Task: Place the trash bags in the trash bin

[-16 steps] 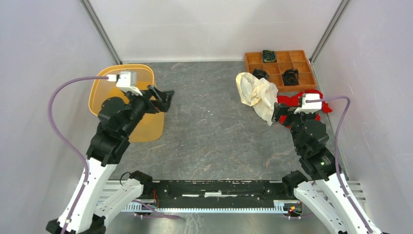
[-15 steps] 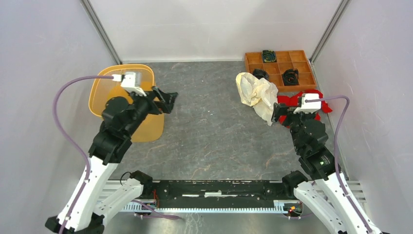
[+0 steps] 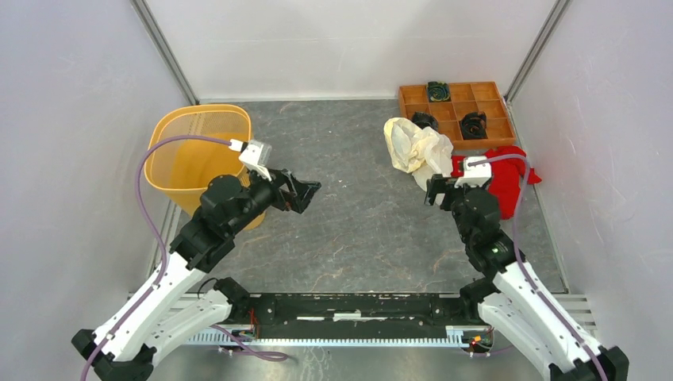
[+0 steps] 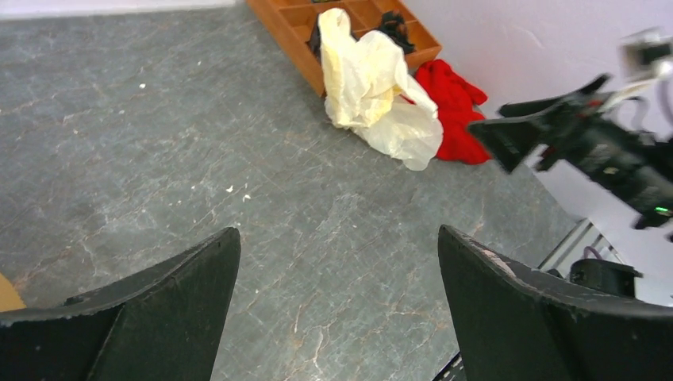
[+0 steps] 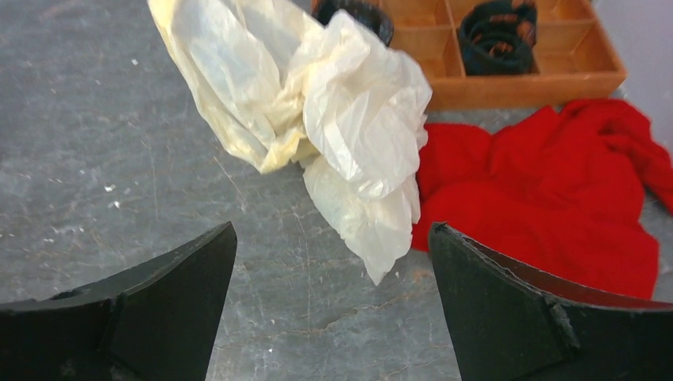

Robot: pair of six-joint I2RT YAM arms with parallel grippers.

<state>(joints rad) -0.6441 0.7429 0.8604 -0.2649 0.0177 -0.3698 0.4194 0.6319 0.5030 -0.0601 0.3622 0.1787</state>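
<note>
The cream-white crinkly trash bag [image 3: 417, 151] lies in a heap on the grey table at the back right, against the orange tray; it shows in the right wrist view [image 5: 317, 111] and in the left wrist view [image 4: 373, 83]. The orange-yellow trash bin [image 3: 194, 151] stands at the back left, empty as far as I can see. My right gripper [image 3: 435, 190] is open, just short of the bag's lower tip, which lies ahead between the spread fingers [image 5: 333, 238]. My left gripper [image 3: 305, 193] is open and empty over bare table [image 4: 337, 238], right of the bin.
A flat orange compartment tray [image 3: 454, 103] with black items sits at the back right corner. A red cloth [image 3: 508, 171] lies right of the bag, beside my right arm. White walls with metal posts enclose the table on three sides.
My left arm has swung right and nearer, off the bin, uncovering its opening. My right gripper has shifted left and slightly nearer, toward the bag's lower tip. The bag has not moved.
</note>
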